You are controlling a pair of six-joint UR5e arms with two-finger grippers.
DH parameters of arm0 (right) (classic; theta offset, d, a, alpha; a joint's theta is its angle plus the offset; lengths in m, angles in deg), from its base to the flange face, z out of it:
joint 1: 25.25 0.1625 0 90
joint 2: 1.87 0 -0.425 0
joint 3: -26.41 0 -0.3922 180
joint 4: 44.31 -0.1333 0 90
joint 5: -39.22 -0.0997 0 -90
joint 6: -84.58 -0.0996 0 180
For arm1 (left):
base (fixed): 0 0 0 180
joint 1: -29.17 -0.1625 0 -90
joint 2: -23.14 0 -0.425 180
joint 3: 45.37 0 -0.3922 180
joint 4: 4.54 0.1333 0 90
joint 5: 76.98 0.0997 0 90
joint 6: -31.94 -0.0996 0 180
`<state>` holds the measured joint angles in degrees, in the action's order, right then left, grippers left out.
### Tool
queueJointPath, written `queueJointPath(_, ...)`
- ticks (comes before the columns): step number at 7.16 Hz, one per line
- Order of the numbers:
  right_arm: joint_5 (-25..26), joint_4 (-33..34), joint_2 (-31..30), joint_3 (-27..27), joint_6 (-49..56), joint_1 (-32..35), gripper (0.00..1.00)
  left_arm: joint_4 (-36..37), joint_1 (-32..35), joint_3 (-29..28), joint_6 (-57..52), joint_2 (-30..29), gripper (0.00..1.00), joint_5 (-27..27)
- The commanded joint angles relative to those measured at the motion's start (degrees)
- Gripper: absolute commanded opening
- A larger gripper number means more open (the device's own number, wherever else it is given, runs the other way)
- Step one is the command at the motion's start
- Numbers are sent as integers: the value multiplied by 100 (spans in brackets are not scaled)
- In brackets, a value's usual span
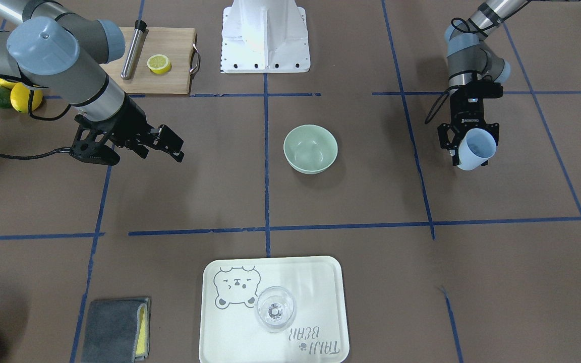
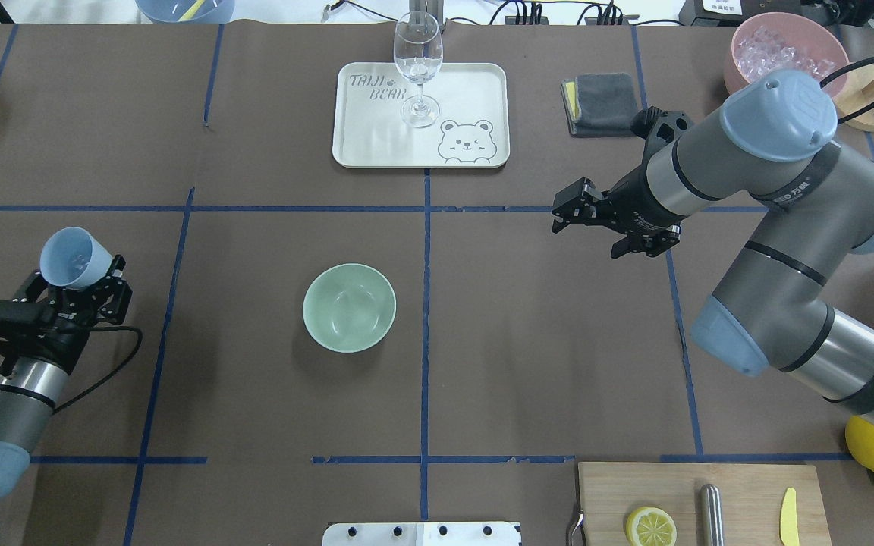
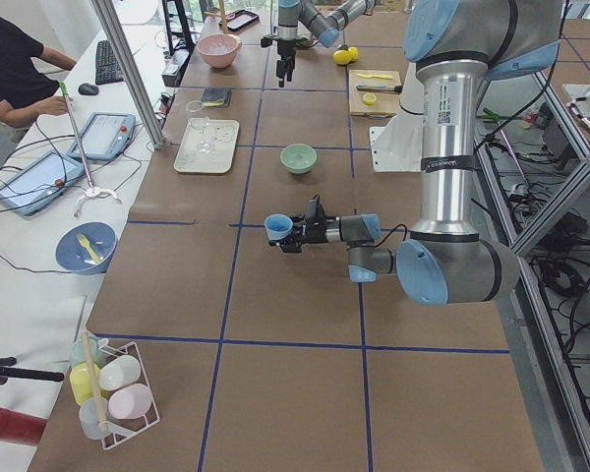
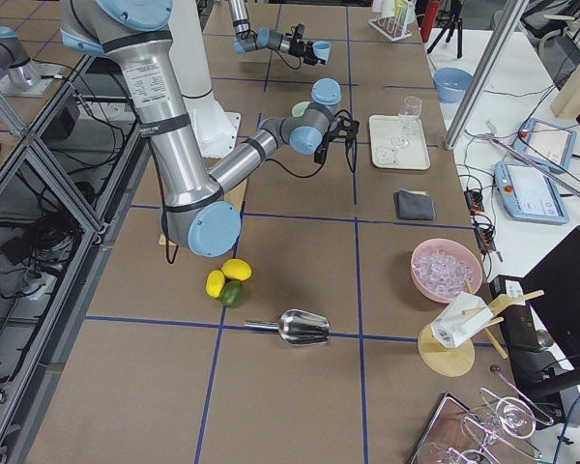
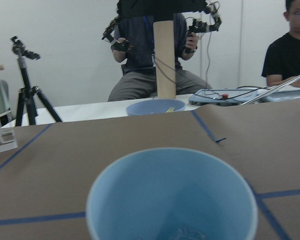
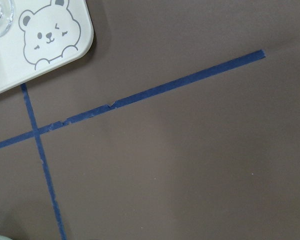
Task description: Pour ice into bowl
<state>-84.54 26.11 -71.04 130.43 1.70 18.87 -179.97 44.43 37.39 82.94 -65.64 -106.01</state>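
The pale mint-green bowl point(image 2: 349, 307) stands upright near the table's middle; it also shows in the front view point(image 1: 310, 148). My left gripper point(image 2: 79, 282) is shut on a light blue cup point(image 2: 73, 258), held tilted above the table well to the bowl's left. In the left wrist view a few clear glassy bits of ice point(image 5: 184, 233) lie at the bottom of the cup point(image 5: 170, 200). My right gripper point(image 2: 561, 214) is open and empty, hovering to the bowl's far right.
A cream tray point(image 2: 467, 91) holds a wine glass point(image 2: 416, 64) at the far side. A grey cloth point(image 2: 596, 92) and a pink container of ice point(image 2: 774, 49) sit at the far right. A cutting board point(image 2: 740, 474) with a lemon half point(image 2: 651, 526) lies near right.
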Motion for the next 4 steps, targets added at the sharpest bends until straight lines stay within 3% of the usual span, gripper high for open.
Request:
queueJointPath(1,1,7,-9,22,0,9,100,-114,21,91,-885,-656,0,2)
queueJointPath(3,1,7,-9,57,0,26,100,95,-23,599,-1381,-930,0,-7)
queueJointPath(4,1,7,-26,65,0,44,100,706,-14,619,-1408,-1297,0,2)
